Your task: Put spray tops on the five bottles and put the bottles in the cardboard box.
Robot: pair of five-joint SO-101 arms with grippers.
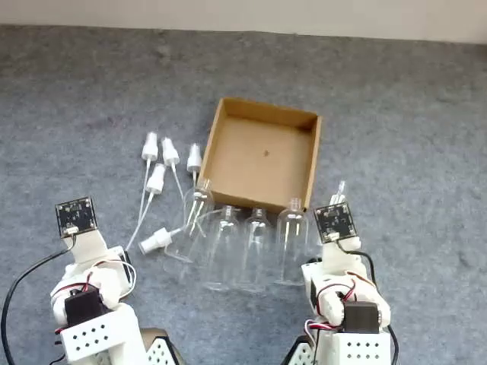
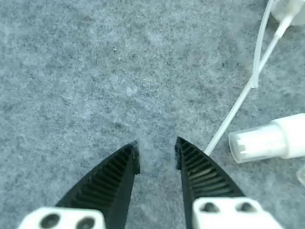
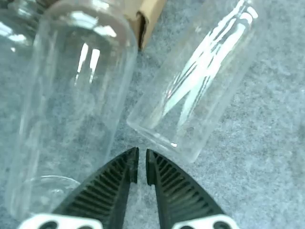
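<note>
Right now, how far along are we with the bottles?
Nothing looks done: no bottle is in the cardboard box, and the bottles lie capless beside it. In hand: nothing, left gripper and right gripper are bare. Left: fit all five spray tops, then box the bottles.

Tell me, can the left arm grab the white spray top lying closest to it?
Probably yes. The spray top lies on the carpet just beside the left gripper, whose jaws stand open. Only a thin white tube crosses the gap between them.
</note>
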